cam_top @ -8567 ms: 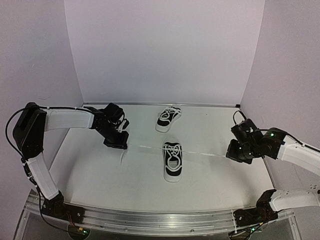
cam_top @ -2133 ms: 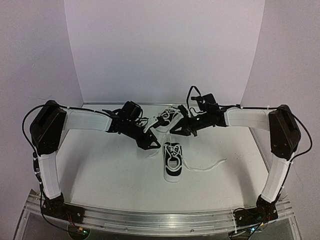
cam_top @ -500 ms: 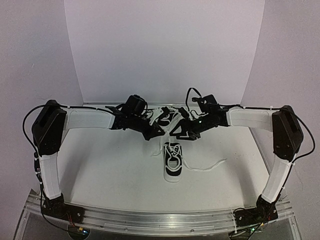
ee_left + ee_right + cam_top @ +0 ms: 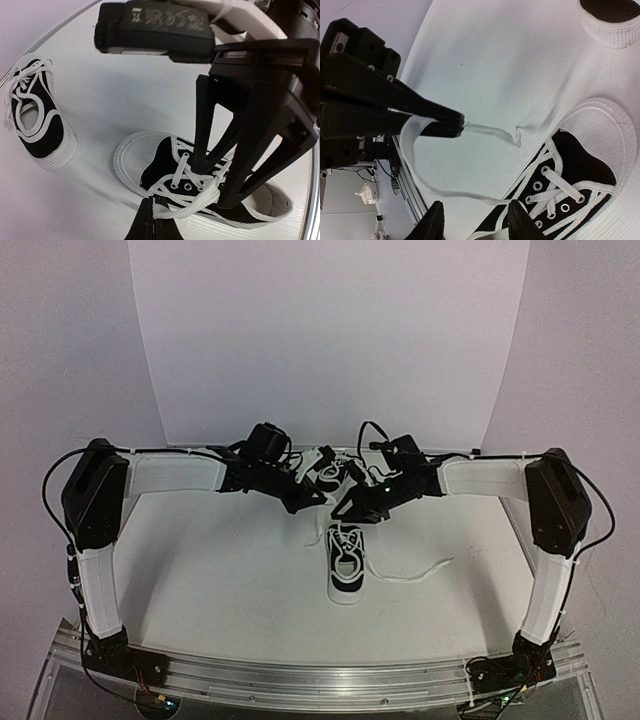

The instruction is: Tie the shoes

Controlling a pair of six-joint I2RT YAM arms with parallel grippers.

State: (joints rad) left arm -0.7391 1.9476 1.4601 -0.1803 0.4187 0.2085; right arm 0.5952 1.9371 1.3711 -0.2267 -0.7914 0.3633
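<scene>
Though slack, lace (image 4: 490, 131) in left pincer (image 4: 452, 121)

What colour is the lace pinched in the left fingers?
White lace; shows best in the right wrist view.

Top camera: high behind table (image 4: 200, 580) near edge, looking down, far. My wrist cameras: close, facing each other, sharing shoe (image 4: 154, 171).

left hand (image 4: 456, 121): clamped shut | right hand (image 4: 212, 184): spread open, pointing down
</scene>
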